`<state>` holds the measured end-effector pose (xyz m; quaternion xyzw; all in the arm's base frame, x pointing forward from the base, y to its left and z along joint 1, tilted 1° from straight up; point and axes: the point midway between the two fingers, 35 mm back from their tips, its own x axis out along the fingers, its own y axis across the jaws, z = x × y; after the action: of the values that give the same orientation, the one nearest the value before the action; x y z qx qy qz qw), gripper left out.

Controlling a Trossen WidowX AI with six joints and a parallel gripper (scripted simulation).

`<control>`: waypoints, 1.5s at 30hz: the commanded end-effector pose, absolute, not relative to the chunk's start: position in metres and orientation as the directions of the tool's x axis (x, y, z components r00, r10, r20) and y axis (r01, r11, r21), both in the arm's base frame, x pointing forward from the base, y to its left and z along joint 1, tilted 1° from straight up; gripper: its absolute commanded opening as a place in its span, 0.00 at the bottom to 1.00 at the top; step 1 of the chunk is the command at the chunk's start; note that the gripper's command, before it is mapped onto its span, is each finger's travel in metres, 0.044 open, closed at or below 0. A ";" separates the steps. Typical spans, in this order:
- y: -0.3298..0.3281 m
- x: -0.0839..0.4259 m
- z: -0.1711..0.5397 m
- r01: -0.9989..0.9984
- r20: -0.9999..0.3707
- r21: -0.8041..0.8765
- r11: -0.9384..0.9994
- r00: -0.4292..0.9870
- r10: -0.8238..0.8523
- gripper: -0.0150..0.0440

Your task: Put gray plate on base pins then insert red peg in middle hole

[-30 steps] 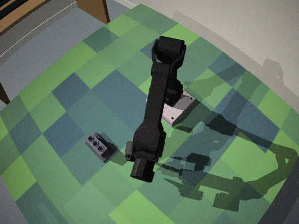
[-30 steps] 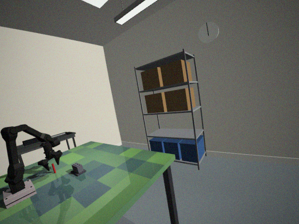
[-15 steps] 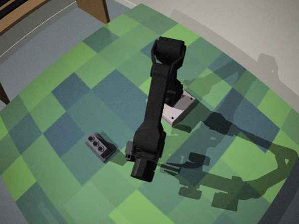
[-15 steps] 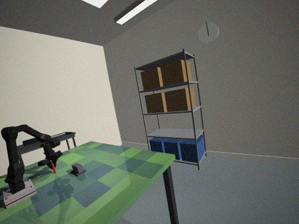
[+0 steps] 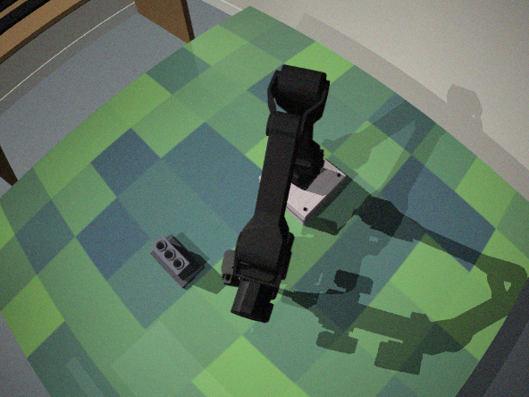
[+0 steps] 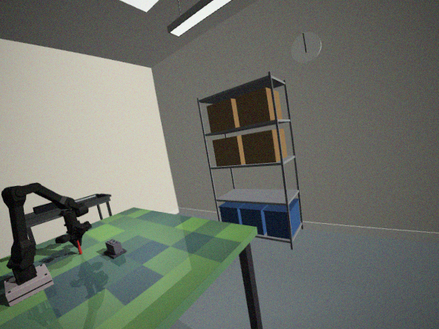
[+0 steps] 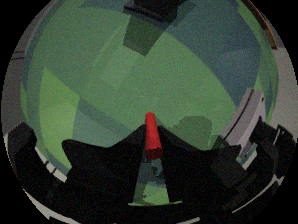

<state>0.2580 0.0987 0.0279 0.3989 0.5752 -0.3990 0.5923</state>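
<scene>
Hand: narrow, closed on the red peg, one finger to each side of it. In the top view the arm covers the fingertips, so hand and peg are read from the other two views. Peg: long axis close to upright in the exterior view, with a slight lean; lower end sticks out below the fingers. Whether that end touches the table cannot be told. Farther out, well apart from the hand: the block, with the gray plate seemingly flat on top, so I judge the first half done. Top view: block lies at about ten o'clock from the hand; its row of three holes runs from half past ten to half past four. Wrist view: block at twelve o'clock, cut by the frame edge. Next, by my estimate: lift straight up, carry toward ten o'clock, bring the peg plumb over the middle hole. Any lean kept in the grip could catch the rim.
</scene>
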 end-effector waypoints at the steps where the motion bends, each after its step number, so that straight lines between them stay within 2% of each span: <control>1: 0.100 0.259 0.034 0.930 -1.000 0.015 0.366 0.021 -0.012 0.25; 24: 0.104 0.265 0.105 0.930 -1.000 0.017 0.366 0.022 -0.011 0.25; 45: 0.064 0.288 0.100 0.935 -0.999 0.012 0.353 0.023 -0.026 0.25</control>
<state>0.2849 0.0697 0.0999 0.4019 0.5702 -0.4033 0.5922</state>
